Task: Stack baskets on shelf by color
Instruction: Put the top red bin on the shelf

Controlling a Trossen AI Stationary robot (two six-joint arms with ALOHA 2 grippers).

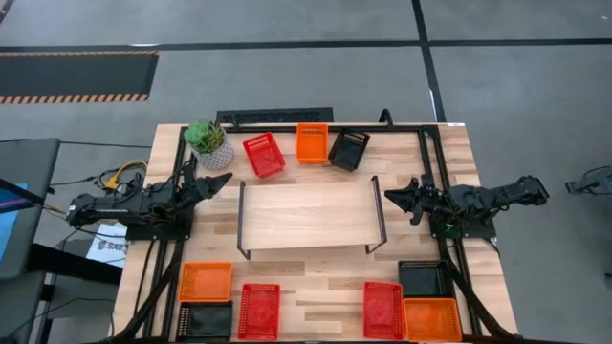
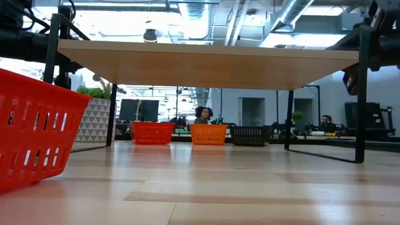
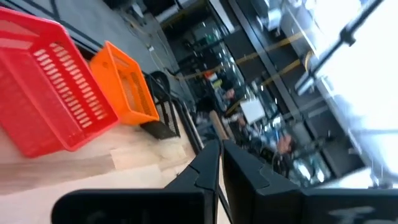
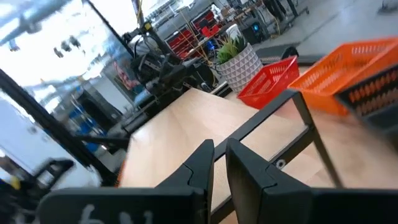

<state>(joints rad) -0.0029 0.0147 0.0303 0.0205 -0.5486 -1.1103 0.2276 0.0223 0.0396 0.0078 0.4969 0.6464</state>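
Both tools (image 1: 222, 179) (image 1: 392, 196) hover empty, flanking the bare shelf (image 1: 306, 216).

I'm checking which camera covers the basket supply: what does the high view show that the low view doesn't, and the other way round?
Only the high view shows the six baskets at the table's near edge laid out in full, such as the orange basket and the black basket, and both arms beside the shelf. Only the low view shows the shelf's underside and people in the room beyond. Both show the far row: red basket, orange, black, plus the potted plant.
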